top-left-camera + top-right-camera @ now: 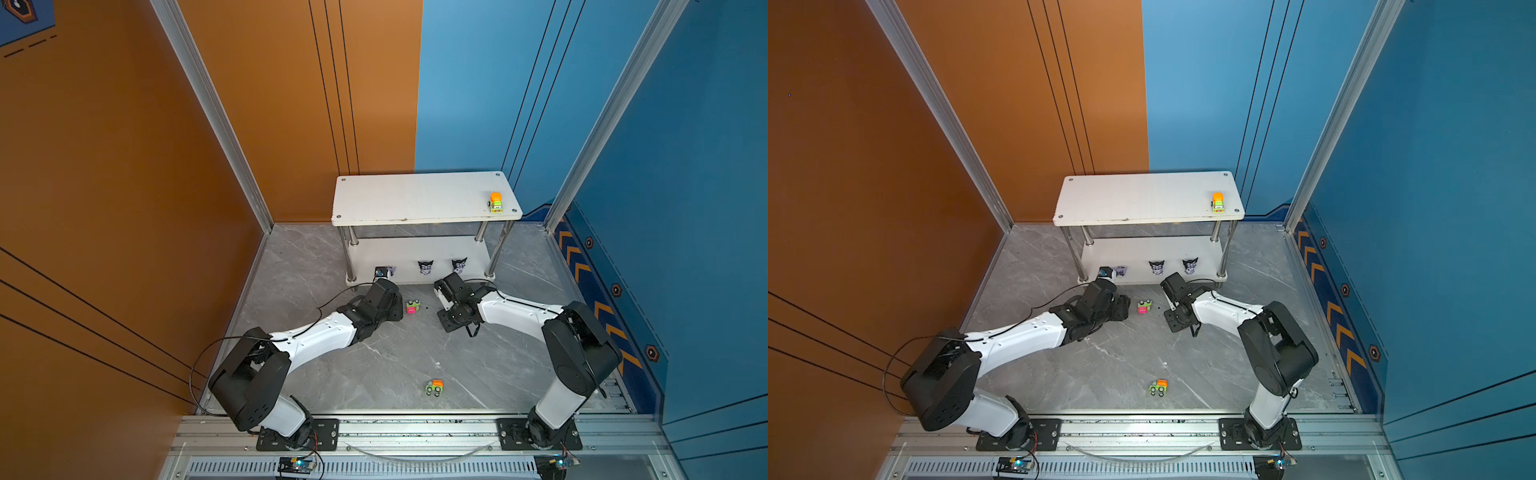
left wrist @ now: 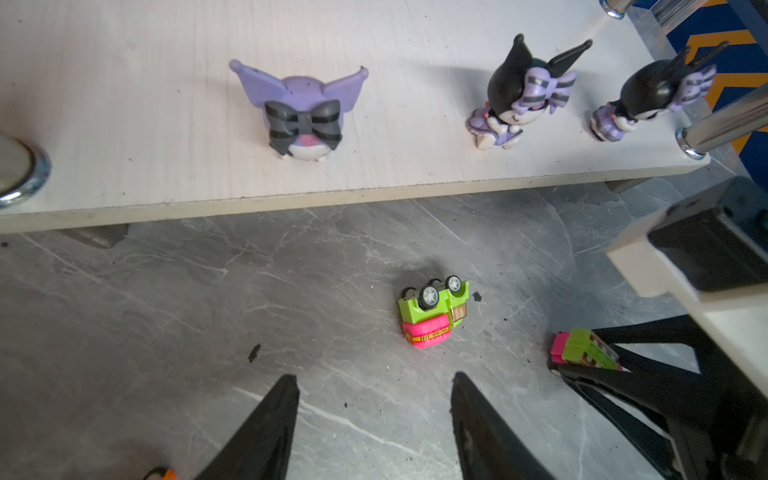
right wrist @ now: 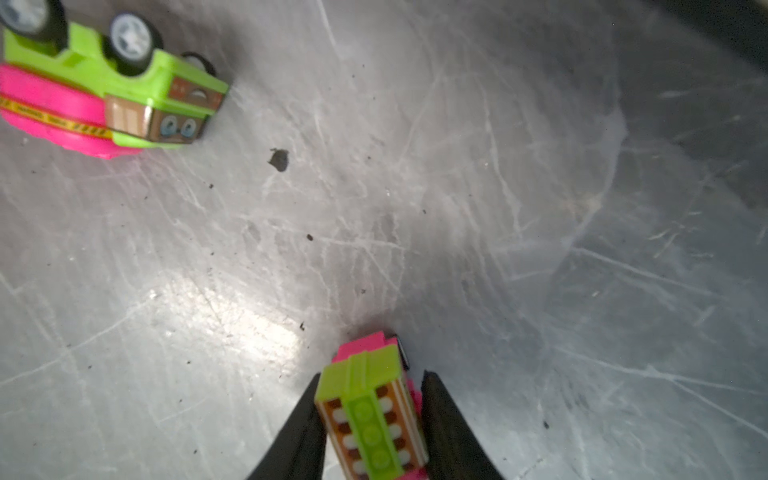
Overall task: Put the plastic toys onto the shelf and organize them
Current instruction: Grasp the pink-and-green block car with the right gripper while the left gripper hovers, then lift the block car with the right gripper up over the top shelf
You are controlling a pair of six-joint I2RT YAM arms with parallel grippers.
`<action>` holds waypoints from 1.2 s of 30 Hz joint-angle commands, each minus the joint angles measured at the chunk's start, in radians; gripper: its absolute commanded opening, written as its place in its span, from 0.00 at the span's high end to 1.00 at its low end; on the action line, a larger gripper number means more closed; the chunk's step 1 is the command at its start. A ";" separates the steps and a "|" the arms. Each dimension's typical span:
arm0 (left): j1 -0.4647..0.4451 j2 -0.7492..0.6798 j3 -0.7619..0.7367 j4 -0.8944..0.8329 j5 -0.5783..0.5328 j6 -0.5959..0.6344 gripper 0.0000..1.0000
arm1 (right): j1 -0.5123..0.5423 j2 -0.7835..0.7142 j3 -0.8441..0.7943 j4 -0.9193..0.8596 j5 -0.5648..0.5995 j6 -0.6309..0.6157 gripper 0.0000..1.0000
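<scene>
The white two-tier shelf [image 1: 415, 199] stands at the back in both top views. An orange and green truck [image 1: 495, 202] sits on its top board at the right end. Three black-and-purple figurines [image 2: 301, 112] [image 2: 519, 99] [image 2: 648, 99] stand on the lower tier [image 2: 166, 124]. A green and pink car [image 1: 412, 306] [image 3: 104, 87] lies overturned on the floor between the arms. My right gripper [image 3: 370, 376] is closing on a green and pink truck [image 3: 370, 415] low over the floor. My left gripper [image 2: 374, 378] is open and empty, just short of the overturned car [image 2: 434, 311].
A green and orange car [image 1: 434, 387] lies on the grey floor near the front rail. Chrome shelf posts [image 2: 723, 124] and feet stand at the shelf corners. Orange and blue walls close in the sides and back.
</scene>
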 commanded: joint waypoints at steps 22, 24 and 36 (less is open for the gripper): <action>0.010 -0.099 -0.036 -0.028 -0.015 0.014 0.39 | 0.172 -0.417 0.395 -0.446 0.188 0.009 0.84; 0.011 -0.110 -0.038 -0.031 -0.016 0.015 0.39 | 0.191 -0.429 0.526 -0.482 0.244 -0.015 0.84; -0.002 -0.164 -0.049 -0.080 -0.041 0.008 0.39 | 0.128 -0.140 1.127 -0.498 0.413 -0.167 0.87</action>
